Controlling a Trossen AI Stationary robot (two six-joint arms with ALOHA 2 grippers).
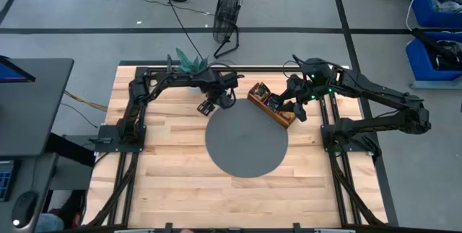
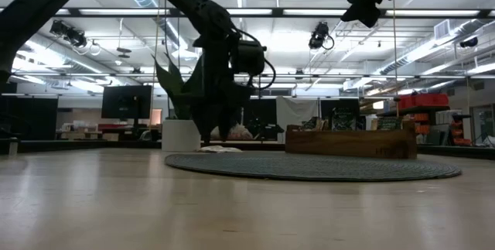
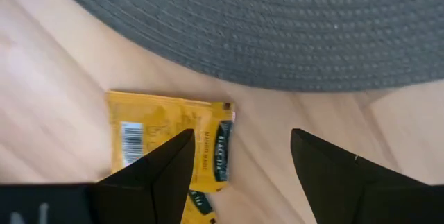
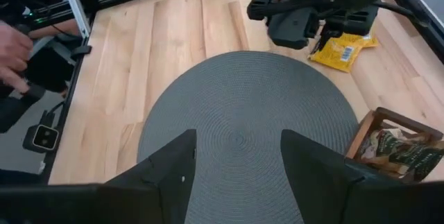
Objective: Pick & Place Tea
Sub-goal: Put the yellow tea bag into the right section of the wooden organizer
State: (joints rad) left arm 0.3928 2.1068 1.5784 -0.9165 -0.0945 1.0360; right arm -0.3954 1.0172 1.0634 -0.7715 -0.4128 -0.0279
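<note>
A yellow tea packet (image 3: 163, 141) lies flat on the wood just off the round grey mat's (image 1: 247, 141) far left edge; a second yellow one (image 3: 200, 207) peeks out beside it. My left gripper (image 3: 239, 161) points down and hovers open low over them, with one finger above the packet's edge and the other over bare wood. The right wrist view shows the same packets (image 4: 343, 49) beneath the left gripper (image 4: 305, 19). My right gripper (image 4: 236, 168) is open and empty, raised beside the wooden tray (image 1: 271, 104), which holds more tea packets (image 4: 402, 151).
A potted green plant (image 1: 189, 61) stands at the table's far edge behind the left arm. The tray sits slantwise on the mat's far right edge. A person's hand (image 4: 10, 50) shows beyond the table's side. A fan (image 1: 227, 13) stands on the floor beyond the table.
</note>
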